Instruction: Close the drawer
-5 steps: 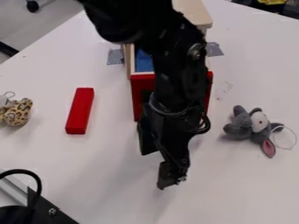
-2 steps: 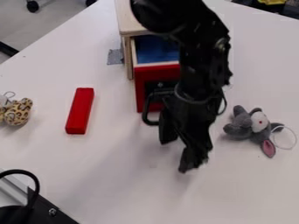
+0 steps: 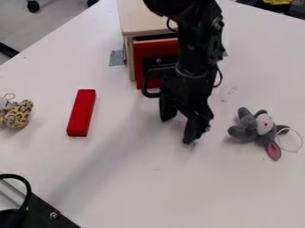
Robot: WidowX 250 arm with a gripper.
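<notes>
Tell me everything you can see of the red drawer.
The drawer has a flat, upright, red front, seemingly painted, with a dark panel, a small screw-like dot and a black looped handle. It sits in the pale wooden cabinet, nearly shut, apparently slightly out. The arm hides its right side; whether the gripper or arm touches it, I can't tell.

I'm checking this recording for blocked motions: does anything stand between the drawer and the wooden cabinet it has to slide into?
Nothing visible stands between the red drawer front and the cabinet. The arm hides the image-right part, so I can't tell there.
</notes>
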